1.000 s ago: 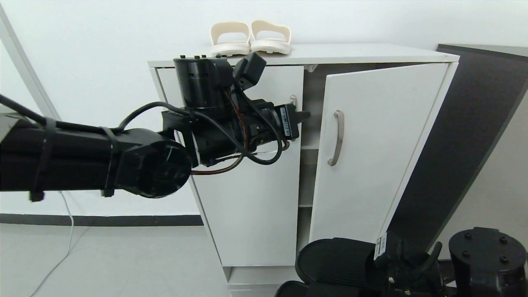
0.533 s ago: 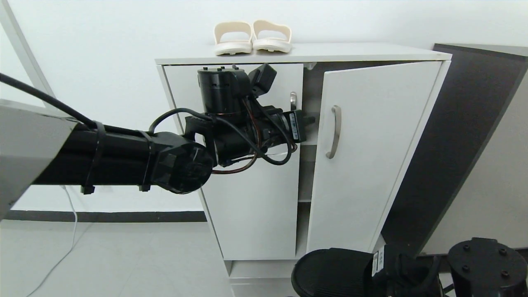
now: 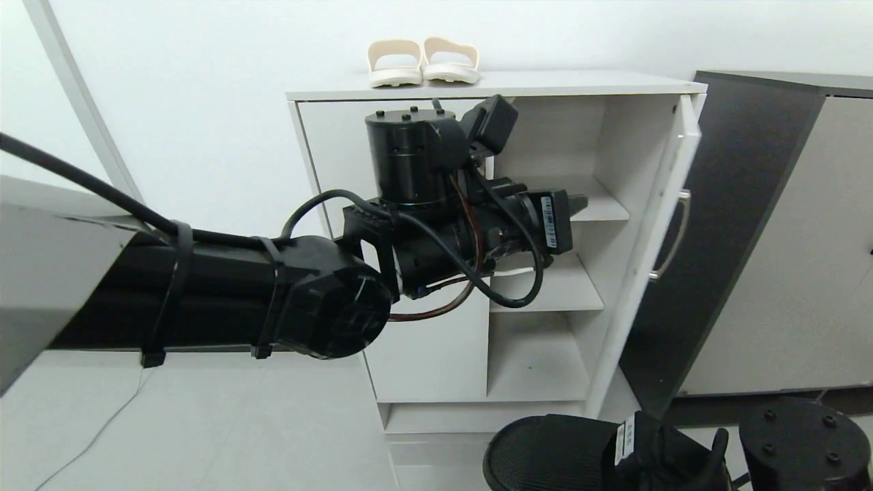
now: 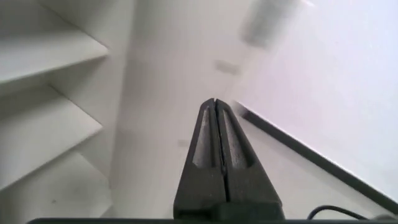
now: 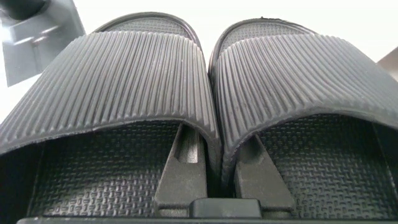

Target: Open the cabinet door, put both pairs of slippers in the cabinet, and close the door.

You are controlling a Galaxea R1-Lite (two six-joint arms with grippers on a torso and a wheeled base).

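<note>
**Cabinet.** The cabinet [image 3: 545,83] stands against the wall. Its right door [image 3: 658,225] is swung wide open and seen almost edge-on, with the handle [image 3: 672,235] facing away from the opening. The left door [image 3: 430,354] is closed. The open side exposes three shelves [image 3: 556,286].

**Cream slippers.** This pair [image 3: 423,63] lies side by side on the cabinet top, toward the back, above the left gripper and well apart from it.

**Left gripper.** The left gripper [image 3: 578,200] is held in front of the open compartment, level with the upper shelf. In the left wrist view its two fingers press flat together with nothing between them.

**Black slippers.** This pair [image 3: 545,450] sits low in the head view, in front of and below the cabinet base, held by the right gripper [image 5: 217,134].

**Right gripper.** One of its fingers [image 5: 183,165] sits inside each slipper, under the strap. The two adjoining inner side walls are clamped between them.
</note>
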